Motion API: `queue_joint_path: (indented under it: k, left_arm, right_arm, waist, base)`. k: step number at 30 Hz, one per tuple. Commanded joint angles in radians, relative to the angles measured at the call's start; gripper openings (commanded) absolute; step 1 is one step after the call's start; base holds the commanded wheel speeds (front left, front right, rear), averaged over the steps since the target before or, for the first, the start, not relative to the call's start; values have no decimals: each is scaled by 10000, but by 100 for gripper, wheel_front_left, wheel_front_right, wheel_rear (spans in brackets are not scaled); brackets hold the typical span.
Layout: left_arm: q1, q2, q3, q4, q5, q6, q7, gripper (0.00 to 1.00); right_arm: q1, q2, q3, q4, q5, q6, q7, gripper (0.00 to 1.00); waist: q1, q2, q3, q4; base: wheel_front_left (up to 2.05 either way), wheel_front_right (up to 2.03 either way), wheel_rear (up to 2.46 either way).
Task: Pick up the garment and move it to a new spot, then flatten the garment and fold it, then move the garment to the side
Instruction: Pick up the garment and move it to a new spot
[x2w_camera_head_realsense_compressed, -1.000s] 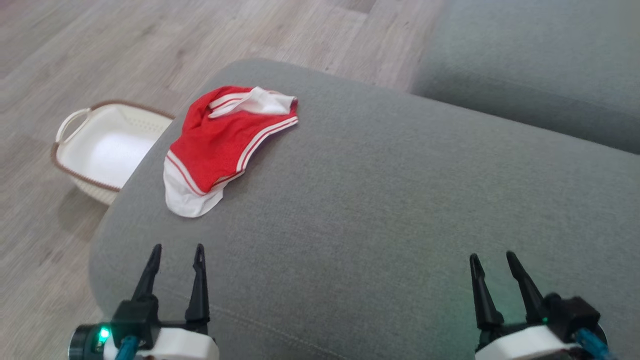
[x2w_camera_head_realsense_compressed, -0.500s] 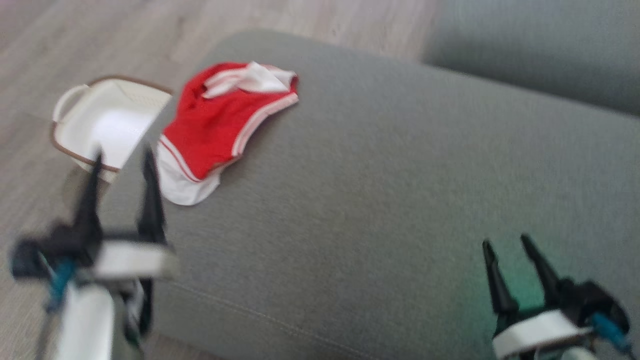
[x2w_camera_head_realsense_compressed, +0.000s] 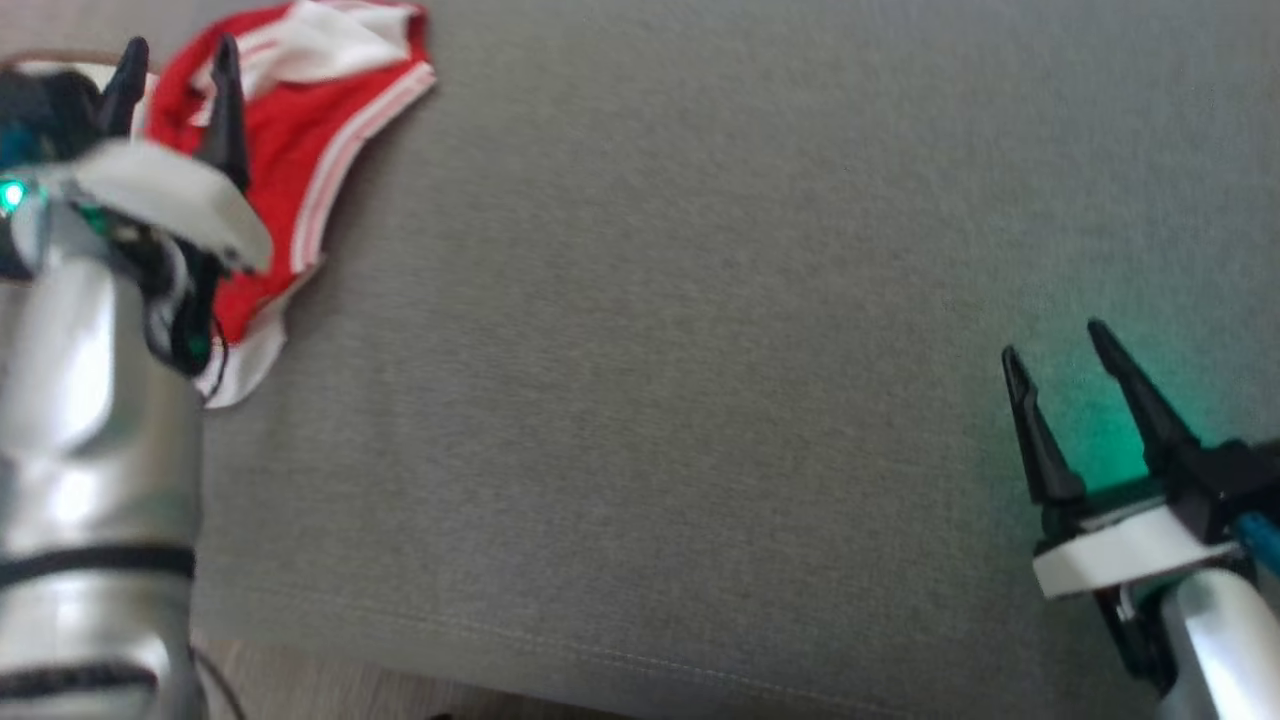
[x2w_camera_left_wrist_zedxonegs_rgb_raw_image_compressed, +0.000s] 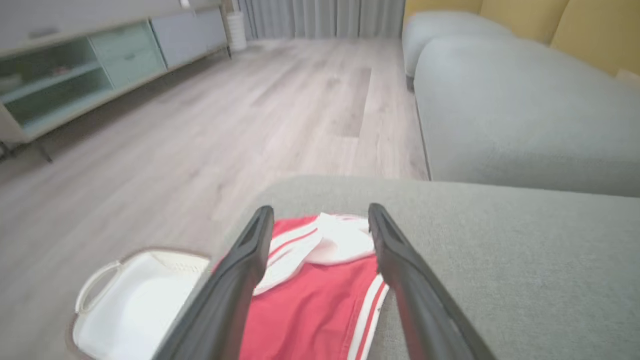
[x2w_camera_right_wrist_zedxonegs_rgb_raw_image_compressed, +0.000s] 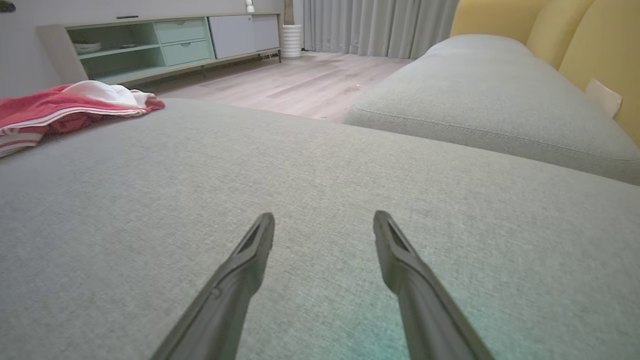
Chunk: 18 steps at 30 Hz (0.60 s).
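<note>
Nearest me, my right gripper (x2w_camera_head_realsense_compressed: 1055, 340) hangs low over bare grey sofa cushion (x2w_camera_head_realsense_compressed: 700, 380), jaws spread wide and empty. It is well apart from the work, and I judge it is parked there to leave the middle free as the new spot. Farther out on my left, the left gripper (x2w_camera_head_realsense_compressed: 180, 45) is over the red-and-white garment (x2w_camera_head_realsense_compressed: 340, 110), jaws open and holding nothing. In the left wrist view they frame its crumpled white end, lined up for a pinch; I cannot tell whether the tips touch cloth. The garment lies bunched at the cushion's far left corner, near the edge. Beyond that edge a white basket (x2w_camera_left_wrist_zedxonegs_rgb_raw_image_compressed: 135, 300) sits on the wood floor (x2w_camera_left_wrist_zedxonegs_rgb_raw_image_compressed: 250, 125), probably where laundry comes from. A second cushion (x2w_camera_left_wrist_zedxonegs_rgb_raw_image_compressed: 500, 115) lies farther off.
</note>
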Motion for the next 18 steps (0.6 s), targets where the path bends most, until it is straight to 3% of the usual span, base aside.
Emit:
queue_joint_path:
  k: [1,5,14,16,17,18]
  left_arm:
    - [-395,593,396,204,-135,-6,187,100]
    - [-1153,914,559,2399,-353,18,977,100]
    - [-1742,1087,309,4832,-311,4,703,100]
    - [-1780,1147,235,5020,-253,66,433,26]
    - [-1809,1173,178,5071,-213,67,268,0]
    - [-1859,1172,161,5112,-236,39,121,0]
  right_arm:
    - [-325,-220,218,-365,-38,-9,-137,100]
    - [-707,-254,296,-446,-18,-9,-137,100]
    - [-839,-329,161,-766,-167,-9,-137,100]
    - [-856,-321,163,-782,-179,-9,-137,100]
    - [-874,-296,135,-800,-180,-9,-137,100]
    - [-889,-264,105,-821,-190,-9,-137,100]
  waist:
    - [0,0,517,-448]
    - [0,0,879,-844]
    - [0,0,1459,-1191]
    - [0,0,1503,-1240]
    - [0,0,1520,-1253]
    - [0,0,1518,-1259]
  base:
    - [0,0,0]
    - [0,0,0]
    - [0,0,0]
    - [0,0,0]
    - [0,0,0]
    - [0,0,0]
